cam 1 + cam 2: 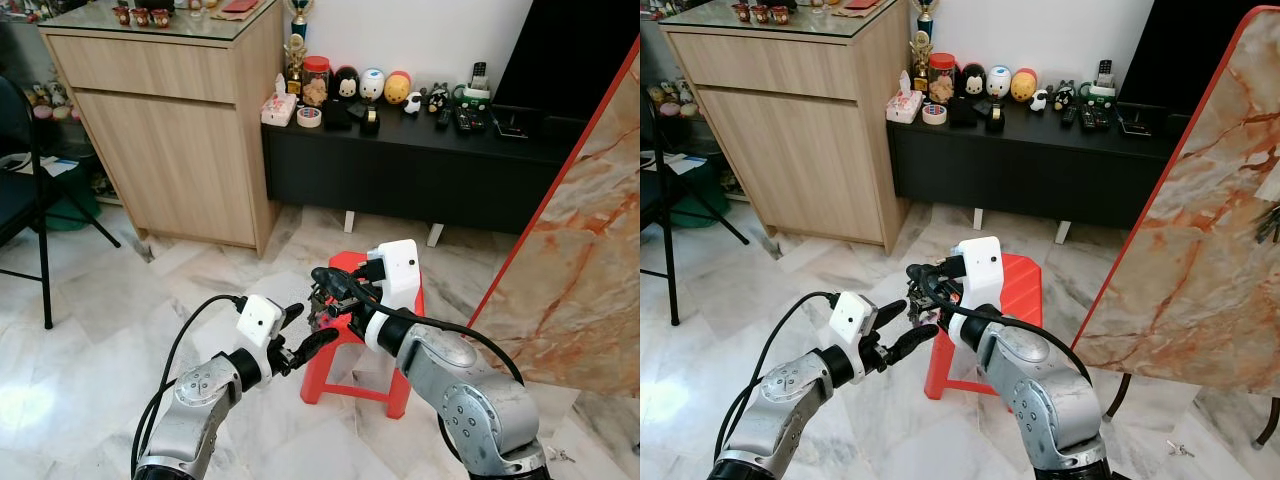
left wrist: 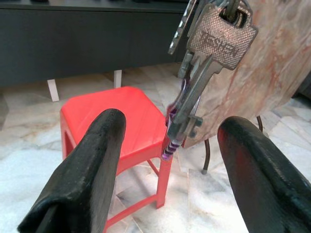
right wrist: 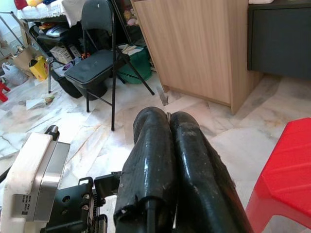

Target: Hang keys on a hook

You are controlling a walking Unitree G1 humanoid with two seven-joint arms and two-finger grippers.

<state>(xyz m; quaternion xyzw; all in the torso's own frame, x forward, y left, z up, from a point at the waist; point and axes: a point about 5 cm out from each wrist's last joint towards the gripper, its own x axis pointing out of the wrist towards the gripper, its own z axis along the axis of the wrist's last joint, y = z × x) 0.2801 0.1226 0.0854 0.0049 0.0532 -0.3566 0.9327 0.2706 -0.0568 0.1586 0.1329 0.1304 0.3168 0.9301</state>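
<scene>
Right tool [image 1: 330, 288] pinches keys [image 2: 204, 73] above red stool [image 1: 400, 300].

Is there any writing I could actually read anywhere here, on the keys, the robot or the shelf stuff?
Stamped lettering on the silver key hanging between the left gripper fingers: there, but too blurred to read for certain.
Sticker on the left wrist camera housing: print too small to read.
Jar, tissue box and round toy figures on the black cabinet: any labels too small to read.
Nothing else legible.
</scene>
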